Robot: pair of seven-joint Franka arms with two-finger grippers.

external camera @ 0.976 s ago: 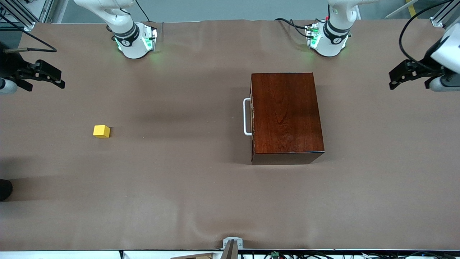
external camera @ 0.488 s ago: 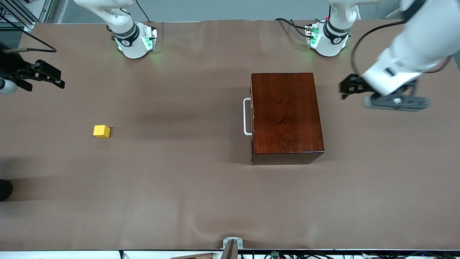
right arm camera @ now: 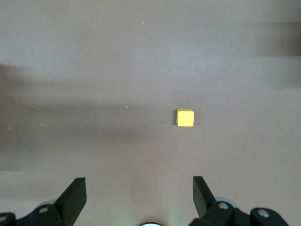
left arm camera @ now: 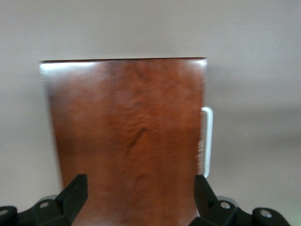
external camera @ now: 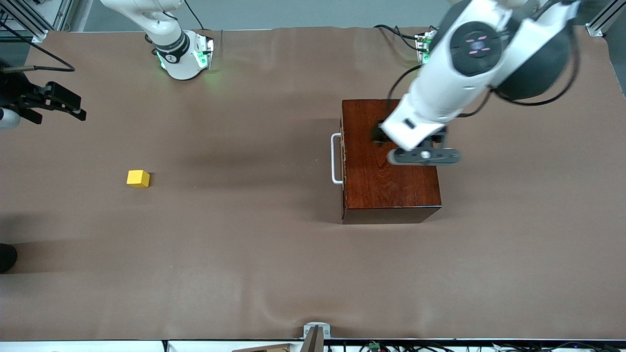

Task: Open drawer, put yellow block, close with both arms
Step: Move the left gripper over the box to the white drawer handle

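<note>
Drawer (external camera: 344, 157) sits fully pushed into the dark mahogany box (external camera: 391, 161), only its dark front edge and the white U-shaped handle (external camera: 335, 159) showing, the handle facing the right arm's end of the bench (external camera: 254, 254). The box stands on the brown bench cover toward the left arm's end, roughly midway between the arm bases and the front camera. The left arm reaches out from its base so that the left hand (external camera: 380, 133) hangs over the top of the box, above the middle of the lid; in the left wrist view its two black fingers (left arm camera: 75, 193) stand wide apart, framing the glossy lid with nothing between them, and the handle (left arm camera: 207, 141) shows at one side of the box (left arm camera: 127, 136). The yellow block (external camera: 138, 178) lies alone on the bare bench well apart from the box, toward the right arm's end and slightly nearer to the front camera than the handle. The right arm waits at that end with the right hand (external camera: 54, 102) held up over the bench edge; the right wrist view looks down on the block (right arm camera: 185, 117) with the fingers (right arm camera: 74, 194) spread and empty.
</note>
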